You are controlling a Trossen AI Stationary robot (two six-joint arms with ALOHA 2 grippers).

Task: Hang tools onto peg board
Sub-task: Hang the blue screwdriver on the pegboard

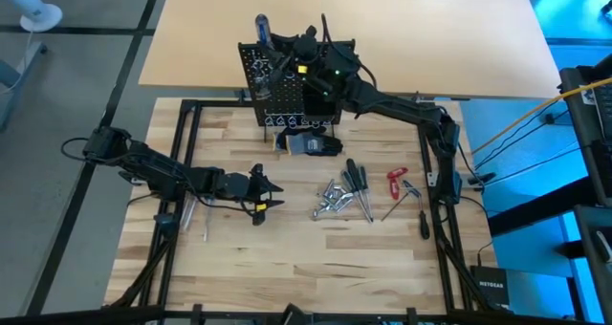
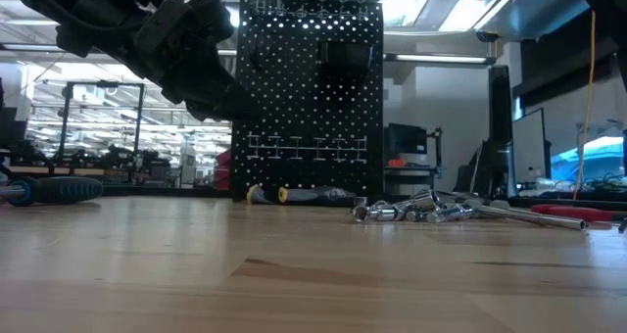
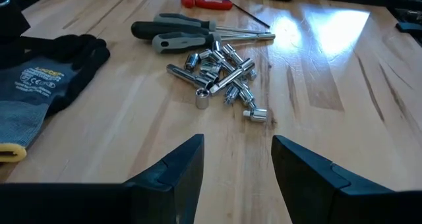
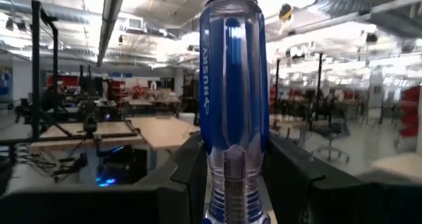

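Above the peg board (image 1: 287, 86) in the high view the right gripper (image 1: 304, 50) reaches in from a bent arm, its wrist view showing fingers clamping an upright blue screwdriver (image 4: 234, 99), while the left gripper (image 3: 237, 168), jaws apart and empty, hovers low facing the silver sockets (image 3: 221, 76).

peg board (image 2: 306, 98): black, dotted with rows of holes, pale ring holders
screwdriver handle (image 4: 234, 85): clear blue, white lettering
sockets (image 3: 221, 69): shiny silver
screwdrivers (image 3: 178, 34): black and grey handles
pliers (image 1: 396, 182): red grips
glove (image 3: 39, 72): grey and black, yellow cuff edge
table (image 1: 287, 258): pale wood, planked
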